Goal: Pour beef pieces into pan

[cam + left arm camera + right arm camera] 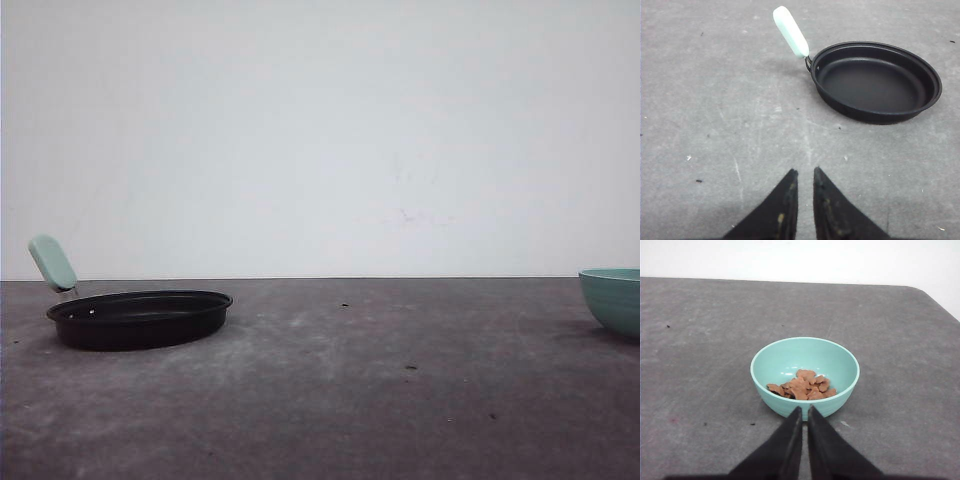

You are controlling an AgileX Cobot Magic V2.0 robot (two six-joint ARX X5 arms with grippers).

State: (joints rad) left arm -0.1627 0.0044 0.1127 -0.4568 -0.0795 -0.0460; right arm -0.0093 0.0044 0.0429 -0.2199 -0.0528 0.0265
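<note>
We see the right gripper [804,412] pressed together, empty, near the bowl [805,375] by the table's right edge; loose beef pieces [802,387] should spill easily, so we'd pinch its rigid rim.

no readable text or labels

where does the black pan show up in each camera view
Front view: the pan sits far left on the grey table, handle angled up at its left.
Left wrist view: pan ahead of the left gripper.
Right wrist view: not in it.
Shared landmark: the mint-green handle.
</note>
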